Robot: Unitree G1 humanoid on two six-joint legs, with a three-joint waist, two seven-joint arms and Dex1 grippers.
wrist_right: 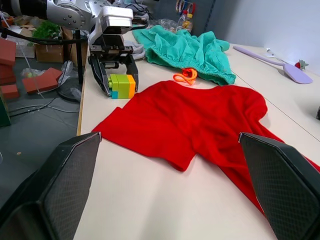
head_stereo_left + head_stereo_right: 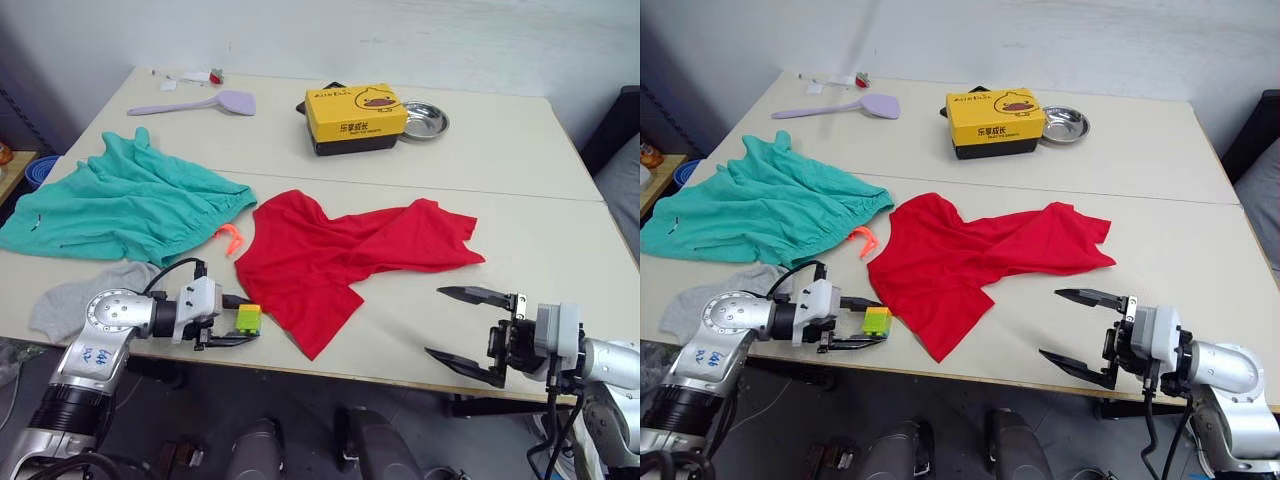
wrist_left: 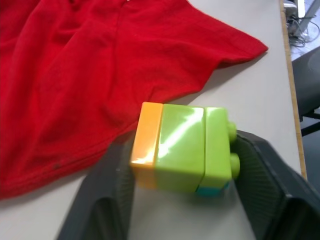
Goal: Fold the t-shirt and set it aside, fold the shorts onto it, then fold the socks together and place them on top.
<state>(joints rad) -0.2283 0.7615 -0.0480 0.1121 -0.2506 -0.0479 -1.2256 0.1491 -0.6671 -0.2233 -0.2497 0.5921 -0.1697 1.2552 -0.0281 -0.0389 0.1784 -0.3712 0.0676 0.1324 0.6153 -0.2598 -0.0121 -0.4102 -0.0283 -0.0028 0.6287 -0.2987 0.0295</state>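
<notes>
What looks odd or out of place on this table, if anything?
The left gripper is shut on a green and orange toy block, which has no part in folding clothes. The red t-shirt beside it lies crumpled and twisted, not flat.

Green-orange block (image 3: 182,148) between jaws, t-shirt (image 3: 90,75) beside

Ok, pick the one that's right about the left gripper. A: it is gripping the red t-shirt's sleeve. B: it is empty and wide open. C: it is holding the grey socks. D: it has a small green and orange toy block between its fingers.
D: the left gripper has the green and orange toy block between its fingers, resting on the table just beside the t-shirt, not on it.
</notes>
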